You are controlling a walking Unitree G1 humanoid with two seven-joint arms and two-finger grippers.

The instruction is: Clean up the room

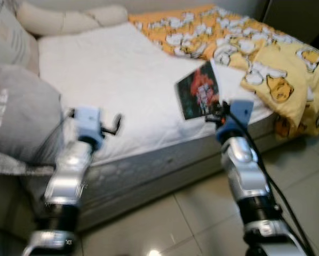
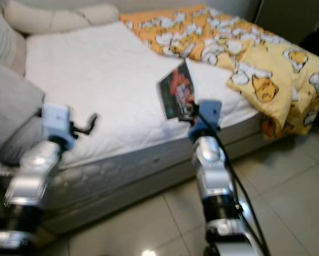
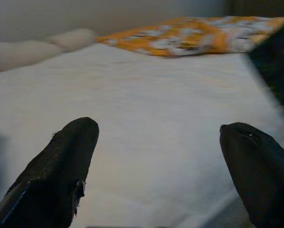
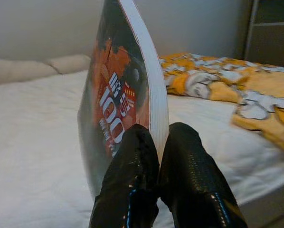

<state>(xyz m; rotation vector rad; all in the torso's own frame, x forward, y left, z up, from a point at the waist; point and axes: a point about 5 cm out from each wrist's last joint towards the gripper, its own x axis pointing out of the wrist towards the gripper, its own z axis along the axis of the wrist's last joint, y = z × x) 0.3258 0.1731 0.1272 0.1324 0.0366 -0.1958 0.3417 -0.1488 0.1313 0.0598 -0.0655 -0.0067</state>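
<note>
My right gripper (image 4: 157, 135) is shut on the lower edge of a book (image 4: 118, 95) with a dark red and black cover. The book (image 1: 198, 89) stands tilted up above the front edge of the white mattress (image 1: 111, 69). My left gripper (image 3: 156, 142) is open, with nothing between its fingers, and hovers over the mattress near its front left part. In the left eye view the left gripper (image 1: 112, 125) sits beside a grey pillow (image 1: 18, 112).
A yellow and orange quilt (image 1: 266, 58) with a cartoon print is bunched over the right side of the bed and hangs off its corner. Cream pillows (image 1: 69, 18) lie along the head. Pale floor tiles (image 1: 170, 224) run before the bed.
</note>
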